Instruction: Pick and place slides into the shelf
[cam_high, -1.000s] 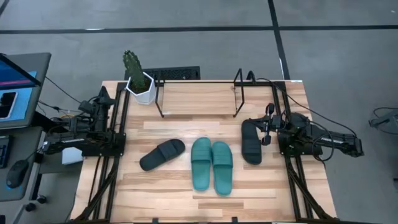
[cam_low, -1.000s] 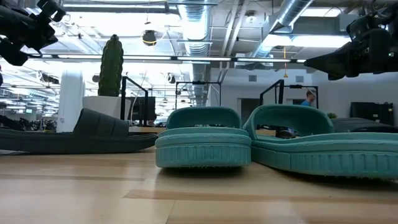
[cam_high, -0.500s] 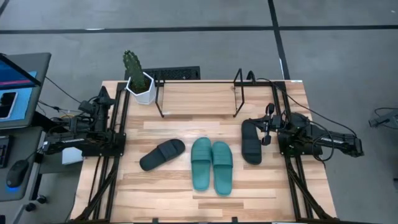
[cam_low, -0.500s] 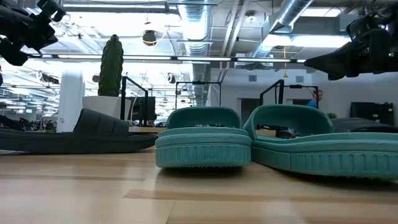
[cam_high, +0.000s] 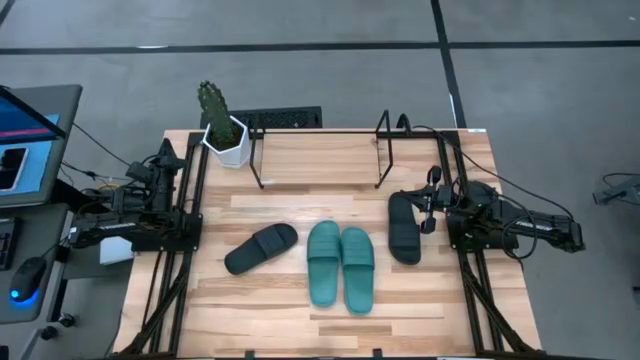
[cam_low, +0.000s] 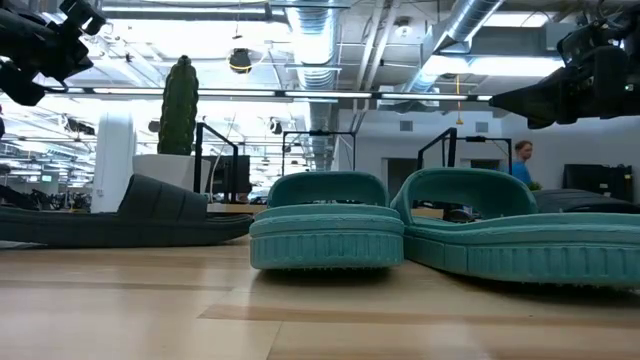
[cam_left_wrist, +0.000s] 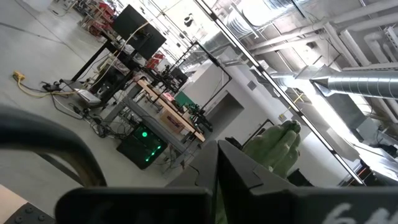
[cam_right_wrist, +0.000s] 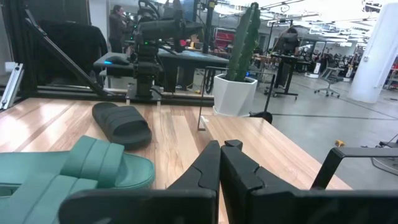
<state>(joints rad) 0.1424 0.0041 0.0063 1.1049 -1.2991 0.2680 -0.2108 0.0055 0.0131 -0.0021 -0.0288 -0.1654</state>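
Several slides lie sole-down on the wooden table: a black slide (cam_high: 262, 247) at left centre, two teal slides (cam_high: 324, 262) (cam_high: 358, 267) side by side in the middle, and a second black slide (cam_high: 404, 227) at the right. The shelf (cam_high: 320, 150), a wooden board with upright black wire ends, stands at the table's far side with nothing on it. My left gripper (cam_left_wrist: 217, 180) is shut, raised at the table's left edge and away from the slides. My right gripper (cam_right_wrist: 221, 163) is shut, level, above the table's right side beside the right black slide, holding nothing.
A cactus in a white pot (cam_high: 222, 130) stands at the far left corner next to the shelf's left end. Black arm frames (cam_high: 180, 250) (cam_high: 470, 280) run along both side edges. Bare wood (cam_high: 320, 185) lies between the slides and the shelf. A person (cam_low: 521, 160) is in the room behind.
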